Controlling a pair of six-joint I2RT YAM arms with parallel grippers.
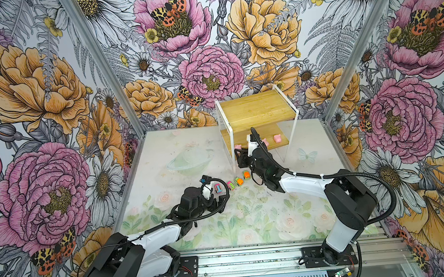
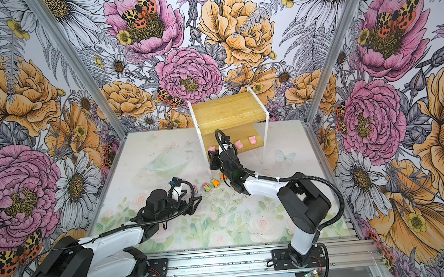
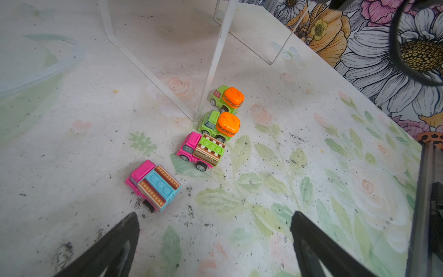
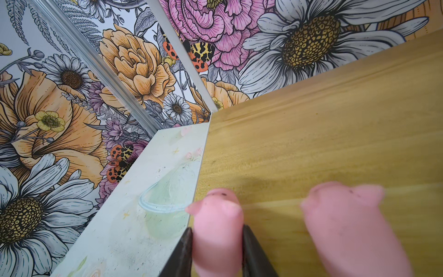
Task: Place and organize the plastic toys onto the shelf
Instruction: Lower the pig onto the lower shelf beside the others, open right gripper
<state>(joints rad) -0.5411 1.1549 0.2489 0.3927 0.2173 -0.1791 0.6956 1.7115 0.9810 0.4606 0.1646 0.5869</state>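
Note:
The shelf [image 1: 256, 110] stands at the back, with light wooden boards in a thin white frame. My right gripper [image 4: 217, 231] is shut on a pink pig [image 4: 215, 230] at the left end of the lower board [image 4: 311, 144]; in a top view this pig [image 1: 238, 145] peeks out beside the gripper. Another pig [image 4: 347, 223] sits close beside it, and two more [image 1: 265, 141] [image 1: 277, 138] stand further right. Several cars line up on the table: pink-blue [image 3: 153, 184], pink-green [image 3: 202, 151] and two orange-green [image 3: 220, 126] [image 3: 227, 98]. My left gripper [image 3: 215, 215] hangs open and empty near the pink-blue car.
The shelf's white front leg [image 3: 215, 60] meets the table right beside the orange-green cars. My right forearm [image 1: 299, 184] stretches over the table just right of the car row. Floral walls close in three sides; a metal rail [image 1: 250, 260] runs along the front.

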